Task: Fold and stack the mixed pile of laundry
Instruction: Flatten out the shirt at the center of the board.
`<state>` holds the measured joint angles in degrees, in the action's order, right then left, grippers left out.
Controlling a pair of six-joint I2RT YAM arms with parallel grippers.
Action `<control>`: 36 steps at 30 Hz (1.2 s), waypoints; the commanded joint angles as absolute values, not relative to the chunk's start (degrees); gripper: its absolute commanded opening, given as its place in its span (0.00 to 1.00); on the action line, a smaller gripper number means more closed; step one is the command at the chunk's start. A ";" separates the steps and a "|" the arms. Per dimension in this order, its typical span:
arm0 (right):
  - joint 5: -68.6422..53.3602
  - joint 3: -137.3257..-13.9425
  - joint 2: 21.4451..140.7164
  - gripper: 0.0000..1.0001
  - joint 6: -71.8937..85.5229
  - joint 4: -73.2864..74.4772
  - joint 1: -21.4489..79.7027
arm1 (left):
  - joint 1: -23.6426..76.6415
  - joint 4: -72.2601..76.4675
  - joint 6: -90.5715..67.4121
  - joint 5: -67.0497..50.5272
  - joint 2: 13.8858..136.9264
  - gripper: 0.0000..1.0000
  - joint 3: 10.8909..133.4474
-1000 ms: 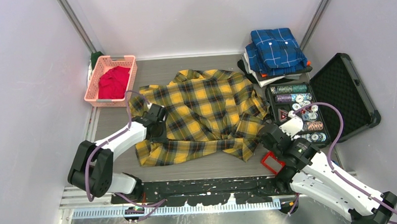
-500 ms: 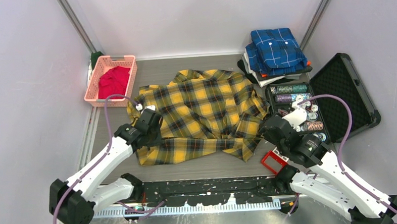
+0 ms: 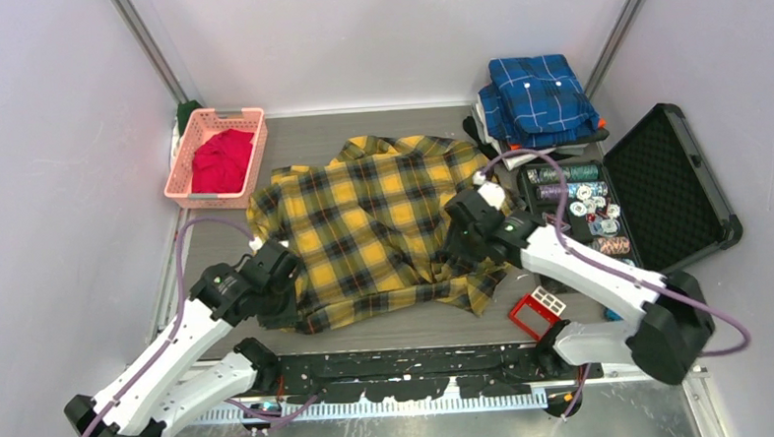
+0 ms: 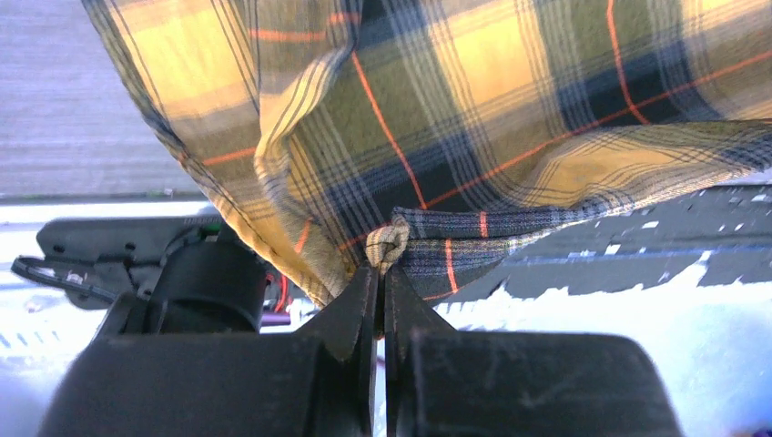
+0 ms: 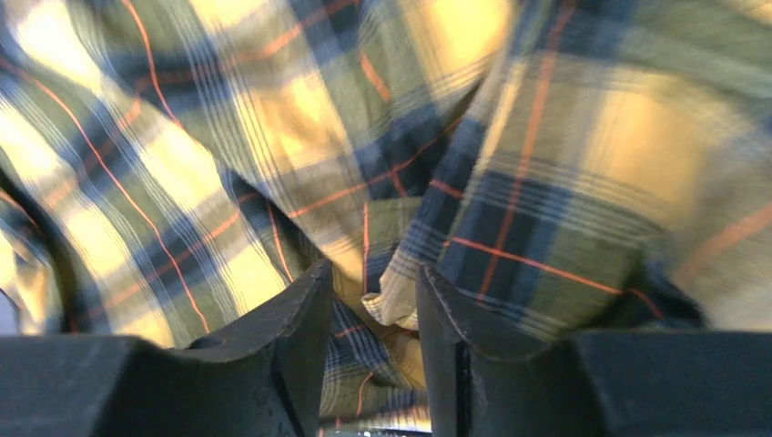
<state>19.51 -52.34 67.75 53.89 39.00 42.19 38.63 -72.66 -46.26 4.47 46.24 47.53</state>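
Left gripper (image 4: pixel 382 273): jaws pressed together, pinching a small bunched nub of hem on the yellow-and-black plaid shirt (image 3: pixel 392 203), at the shirt's 7 o'clock corner in the top view. Right gripper (image 5: pixel 373 300): at the shirt's 3 o'clock edge, fingers spread with a loose fold of the same cloth between them, not clamped. The shirt lies open and rumpled across the middle of the grey table (image 3: pixel 301 134). The red T-shirt (image 3: pixel 221 159) sits crumpled in a pink basket (image 3: pixel 215 199) at 10 o'clock.

What could go wrong: the left pinch holds only a thin nub, so a firm pull may slide it free. The right jaws could close on several layers at once and drag the fold crooked. Cloth swept toward 3 o'clock might snag the open black case (image 3: pixel 672 176) beside it.

The shirt is thin, limp woven cloth, draping in soft ridges, its squares crossed by fine orange lines. The T-shirt is plain and soft. The basket is rigid, rectangular lattice plastic.
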 commanded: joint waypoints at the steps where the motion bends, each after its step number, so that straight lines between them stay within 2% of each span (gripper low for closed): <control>1: 2.07 -54.01 75.92 0.42 50.60 32.54 43.07 | 38.85 -82.38 -43.70 0.55 45.72 0.00 48.56; 4: -2.79 -54.52 80.94 0.35 49.53 32.36 46.78 | 39.13 -84.52 -42.16 -0.90 46.95 0.01 49.73; 5: -3.67 -54.57 82.29 0.33 49.27 32.68 48.21 | 39.11 -85.55 -41.85 0.29 47.24 0.04 50.51; 11: -1.05 -49.72 82.17 0.27 54.39 33.28 57.81 | 39.14 -88.25 -41.37 6.53 47.07 0.39 55.44; 14: 1.78 -47.17 80.96 0.27 59.00 33.14 62.13 | 39.13 -86.50 -41.57 8.29 45.45 0.61 57.89; 16: 3.10 -45.92 80.90 0.27 61.72 32.65 64.91 | 39.11 -84.22 -41.21 9.46 45.01 0.68 59.33; 19: 4.79 -44.90 81.41 0.27 65.22 32.51 69.25 | 39.12 -79.08 -41.47 9.89 47.04 0.66 59.70; 23: 8.44 -45.48 81.95 0.27 69.24 35.59 74.43 | 39.11 -68.22 -42.50 6.14 52.40 0.56 56.09; 28: 15.56 -50.46 80.16 0.31 69.53 43.38 75.29 | 39.16 -54.53 -44.74 8.89 59.19 0.54 50.86; 32: 23.87 -60.58 78.89 0.40 63.84 49.70 70.67 | 38.96 -44.51 -43.75 13.17 66.05 0.52 48.98; 36: 22.28 -63.45 77.91 0.42 57.20 46.31 57.44 | 38.30 -39.42 -42.79 13.99 75.49 0.47 49.02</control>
